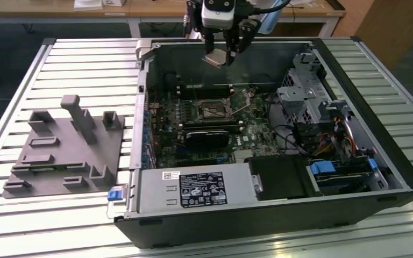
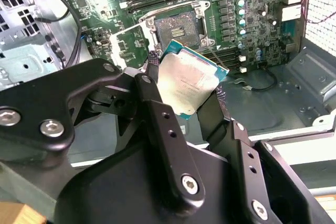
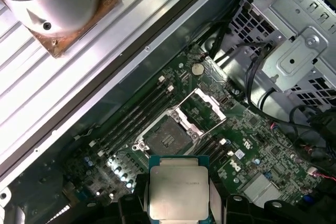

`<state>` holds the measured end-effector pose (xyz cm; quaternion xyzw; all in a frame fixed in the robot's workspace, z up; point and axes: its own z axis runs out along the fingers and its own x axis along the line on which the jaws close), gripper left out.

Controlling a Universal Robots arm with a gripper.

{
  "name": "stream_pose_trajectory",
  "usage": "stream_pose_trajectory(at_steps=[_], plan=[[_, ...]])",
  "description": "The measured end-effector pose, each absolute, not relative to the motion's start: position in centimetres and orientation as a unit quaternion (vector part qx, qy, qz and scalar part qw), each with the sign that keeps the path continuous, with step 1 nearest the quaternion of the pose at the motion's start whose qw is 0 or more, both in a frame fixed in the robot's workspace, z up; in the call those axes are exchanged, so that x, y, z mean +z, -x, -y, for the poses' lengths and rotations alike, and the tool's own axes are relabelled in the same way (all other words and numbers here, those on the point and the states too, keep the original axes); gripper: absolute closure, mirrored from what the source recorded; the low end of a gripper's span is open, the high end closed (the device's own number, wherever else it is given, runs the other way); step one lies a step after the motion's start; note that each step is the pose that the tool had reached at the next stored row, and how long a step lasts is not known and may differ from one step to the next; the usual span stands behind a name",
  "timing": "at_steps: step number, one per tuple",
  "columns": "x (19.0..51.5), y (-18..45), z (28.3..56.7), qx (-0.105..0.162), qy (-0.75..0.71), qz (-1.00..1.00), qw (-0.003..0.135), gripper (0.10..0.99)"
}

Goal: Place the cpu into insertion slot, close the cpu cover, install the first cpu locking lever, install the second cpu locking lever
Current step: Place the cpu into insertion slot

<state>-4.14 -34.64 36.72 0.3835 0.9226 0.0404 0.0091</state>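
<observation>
The gripper [image 1: 222, 55] clamped the cpu [image 2: 191, 85] between its fingers above the open computer case [image 1: 278, 221]. The insertion slot [image 3: 167, 139] lay bare, its cpu cover [image 3: 187, 123] raised.

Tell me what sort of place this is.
Probably a robotics lab or test bench: an open computer case sits on a slatted metal table, a grey parts fixture lies beside it, and the gripper holds the cpu above the motherboard.

Exterior view: high, angled down over the whole computer case [image 1: 278, 212] on the tabletop [image 1: 84, 70]. Both wrist views (much closer, from above) share the insertion slot [image 3: 167, 139].
</observation>
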Motion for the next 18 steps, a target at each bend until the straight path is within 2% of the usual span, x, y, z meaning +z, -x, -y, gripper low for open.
stream_pose_trajectory(at_steps=[18], plan=[[36.56,4.14,34.64,0.037,-0.47,-0.882,0.014,0.545]])
